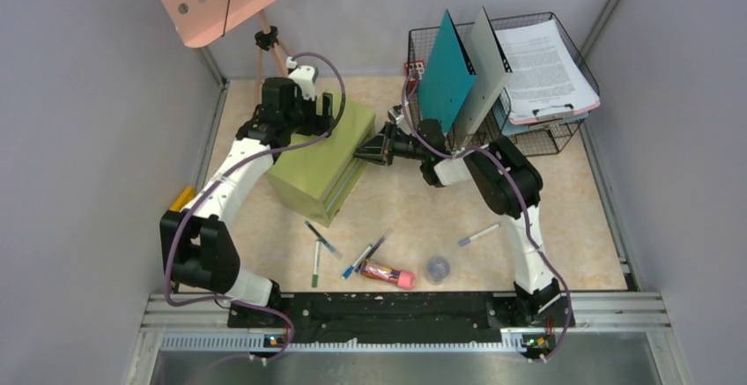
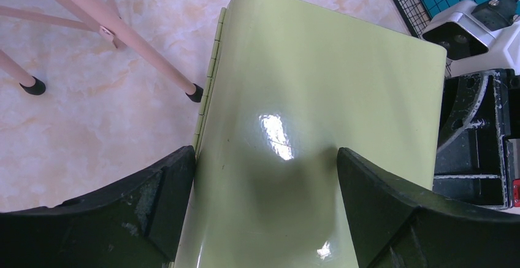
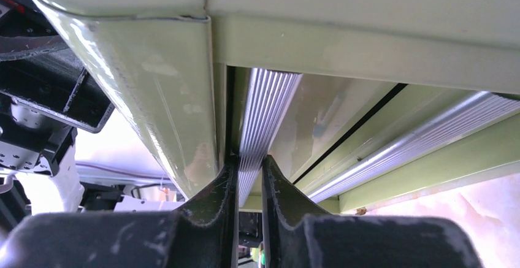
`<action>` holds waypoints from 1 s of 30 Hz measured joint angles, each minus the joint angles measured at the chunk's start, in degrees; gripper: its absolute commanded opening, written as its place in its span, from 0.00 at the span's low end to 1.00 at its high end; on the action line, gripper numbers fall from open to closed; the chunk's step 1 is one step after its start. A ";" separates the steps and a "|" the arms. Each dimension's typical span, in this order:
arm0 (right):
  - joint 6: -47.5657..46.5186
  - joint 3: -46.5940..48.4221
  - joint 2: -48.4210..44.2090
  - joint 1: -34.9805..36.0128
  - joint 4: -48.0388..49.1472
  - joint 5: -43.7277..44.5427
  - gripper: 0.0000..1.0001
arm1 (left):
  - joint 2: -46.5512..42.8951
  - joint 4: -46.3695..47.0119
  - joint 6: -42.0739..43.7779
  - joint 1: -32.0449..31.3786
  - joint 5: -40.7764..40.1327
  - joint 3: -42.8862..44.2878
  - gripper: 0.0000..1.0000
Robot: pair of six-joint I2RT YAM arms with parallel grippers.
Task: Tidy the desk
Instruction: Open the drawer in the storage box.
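Observation:
On the beige marbled desk (image 1: 564,218) stands an olive-green drawer box (image 1: 317,160), its glossy top (image 2: 319,90) filling the left wrist view. My left gripper (image 1: 326,107) (image 2: 265,154) is open over the box's far end, one finger at the hinged edge and the other over the lid. My right gripper (image 1: 363,151) (image 3: 249,160) reaches to the box's front and is shut on the ribbed silver handle (image 3: 267,108) of a drawer. Several pens (image 1: 321,238) (image 1: 478,234) lie loose on the desk near the front.
A red and pink tube-like item (image 1: 388,272) and a small grey round thing (image 1: 438,268) lie near the front rail. At the back right, a black wire basket (image 1: 564,129) holds papers, a teal folder (image 1: 447,72) and a grey folder (image 1: 484,68). Pink tripod legs (image 2: 147,47) stand behind the box. A yellow item (image 1: 182,198) lies by the left wall.

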 measured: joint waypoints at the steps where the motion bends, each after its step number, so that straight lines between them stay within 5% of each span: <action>1: 0.00 0.00 0.00 0.00 -0.02 0.00 0.00 | 0.00 0.02 0.00 0.00 0.00 -0.02 0.87; 30: -5.27 -2.71 -3.15 0.15 -2.69 2.62 0.00 | 1.03 -1.22 -1.60 -0.09 -1.16 1.86 0.87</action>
